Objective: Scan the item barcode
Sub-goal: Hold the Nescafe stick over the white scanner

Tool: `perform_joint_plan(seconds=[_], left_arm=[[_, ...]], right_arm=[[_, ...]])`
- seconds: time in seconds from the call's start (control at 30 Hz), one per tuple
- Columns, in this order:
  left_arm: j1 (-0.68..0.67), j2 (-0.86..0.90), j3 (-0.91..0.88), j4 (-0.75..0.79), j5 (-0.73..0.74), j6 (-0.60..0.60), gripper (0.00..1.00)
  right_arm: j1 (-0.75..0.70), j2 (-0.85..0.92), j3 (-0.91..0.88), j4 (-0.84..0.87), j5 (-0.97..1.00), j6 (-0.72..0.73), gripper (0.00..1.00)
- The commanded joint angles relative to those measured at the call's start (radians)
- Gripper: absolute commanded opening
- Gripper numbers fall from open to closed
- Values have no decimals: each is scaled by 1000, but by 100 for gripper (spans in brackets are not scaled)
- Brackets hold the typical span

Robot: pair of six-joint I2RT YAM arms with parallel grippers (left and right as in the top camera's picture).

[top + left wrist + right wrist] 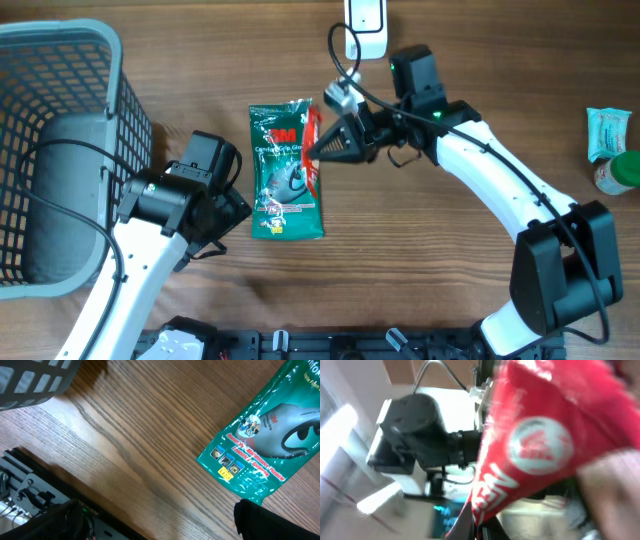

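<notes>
- Plastic basket (pixel 60 150): stands at the far left edge of the table and plays no part in the present step.
- Left gripper (pixel 225 205): fingers spread wide with nothing between them. It hovers well above the wood, just left of the green 3M pouch (pixel 285 170). The left wrist view shows the pouch (pixel 265 435) lying flat, printed face up and untouched.
- Red packet (pixel 315 178): this is the item in hand. It is lifted edge-on above the right margin of the green pouch. The right wrist view shows the packet (pixel 530 445) filling the frame, blurred, with a round white logo facing the lens (no barcode is legible there).
- Right gripper (pixel 322 150): fingers closed narrow, pinching the red packet from its right side.
- White scanner (pixel 365 25): sits at the top edge of the table, near the right gripper but apart from it (judged to be the scanner from its shape and cable).
- Step in hand: item picked and presentation to the scanner pending.
- Next move calls for: carrying the packet up toward the scanner window and rotating the wrist until the barcode face points at it. Keep the grip firm, since a thin packet can pivot between the fingers.
- Far right edge: a teal packet (pixel 607 130) and a green-capped jar (pixel 622 172), idle.
</notes>
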Motion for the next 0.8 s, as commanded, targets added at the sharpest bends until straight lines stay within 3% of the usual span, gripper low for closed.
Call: perform_joint_plan(seconds=[0.0,0.33,0.77], left_arm=[[-5,0,-1,0,-3,-16,100],[-5,0,-1,0,-3,-16,100],[-5,0,-1,0,-3,-16,100]], right_arm=[[1,-15,11,164,-64,-34,4],[1,-15,11,547,-63,26,5],[-1,-15,9,585,-63,60,5]])
